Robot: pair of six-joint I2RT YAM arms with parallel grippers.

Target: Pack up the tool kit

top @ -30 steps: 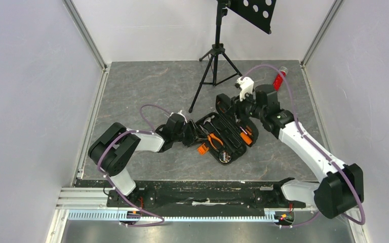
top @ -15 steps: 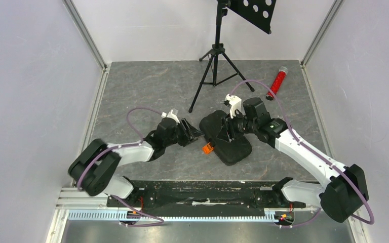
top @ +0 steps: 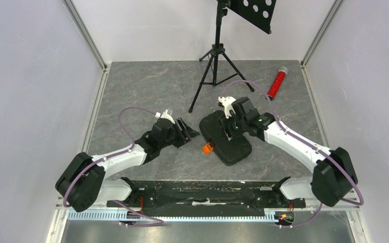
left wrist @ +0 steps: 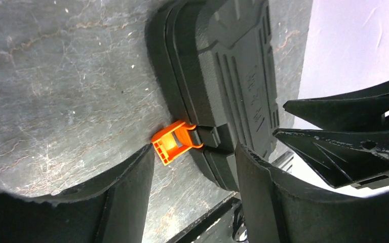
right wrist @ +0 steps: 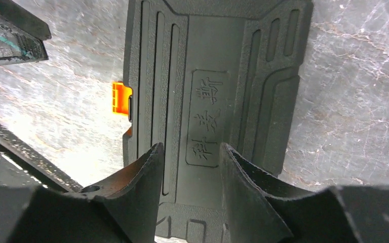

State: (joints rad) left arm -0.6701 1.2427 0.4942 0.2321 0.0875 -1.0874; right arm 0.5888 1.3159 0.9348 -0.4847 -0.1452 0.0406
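Right wrist view: the right gripper (right wrist: 190,152) hangs over the ribbed lid of the tool kit (right wrist: 207,76). Its two fingers are spread, and the lid's raised panel of moulded characters shows in the gap. They pinch nothing.
Right gripper contact: whether the fingertips touch the lid cannot be told.
Left wrist view: the left gripper (left wrist: 195,152) is spread wide and holds nothing. The orange latch (left wrist: 174,142) shows in the gap, beyond the tips and apart from them.
Left gripper place: in the top view it sits just left of the case, near it but not touching, with its fingers pointing toward the latch side.
Tool kit: the black case lies flat near the middle of the table (top: 147,91). Its lid is down on its base, and it is set at a slant with one rounded corner toward the arms' bases.
Latch: it sticks out from the case's left edge, swung outward and away from the lid.
Arms: both reach in from the near edge, the left from the left and the right from the right, and meet at the case.
Table: grey, stone-patterned, with white walls around it.
Tripod stand (top: 214,66): black and upright, behind the case, with its legs on the table.
Red glittery tube (top: 277,83): it lies at the far right, well apart from the case.
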